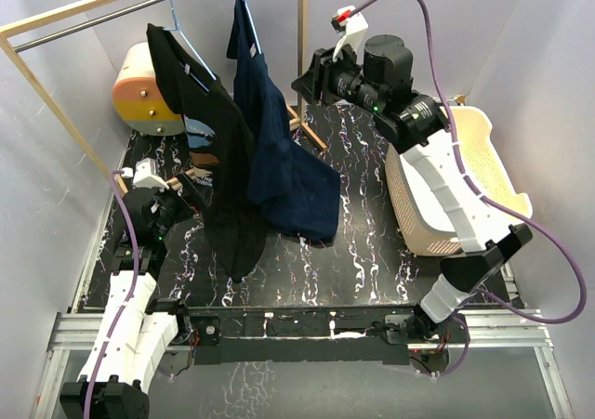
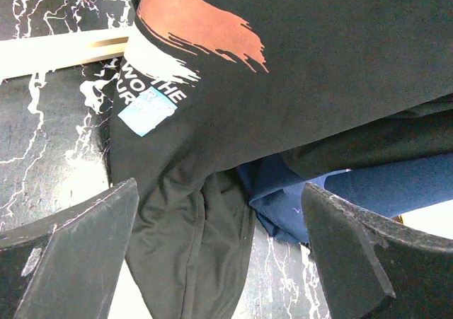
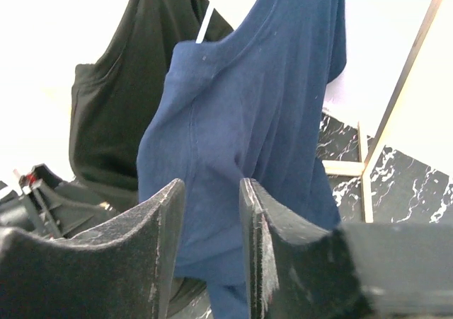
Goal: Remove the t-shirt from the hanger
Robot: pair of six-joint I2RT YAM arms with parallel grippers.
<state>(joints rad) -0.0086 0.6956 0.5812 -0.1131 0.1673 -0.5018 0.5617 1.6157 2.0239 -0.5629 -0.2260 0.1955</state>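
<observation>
At nine o'clock of right gripper (image 1: pixel 309 77): navy t-shirt (image 1: pixel 279 159), hanging lengthwise top to bottom, near.
Right gripper: jaws narrowed, empty.
Left gripper (image 2: pixel 219 188): spread wide, at black t-shirt (image 2: pixel 304 71) hem.

Black t-shirt (image 1: pixel 209 131): orange, white and light-blue printed graphic. Second t-shirt (image 1: pixel 279 159): plain navy. Hanger (image 1: pixel 191 40): light blue. Tabletop (image 1: pixel 363 233): black with white marble veining. Basket (image 1: pixel 483 150): cream, perforated pattern. Rack (image 1: pixel 46 94): pale wood. Cables (image 1: pixel 429 31): purple.
</observation>
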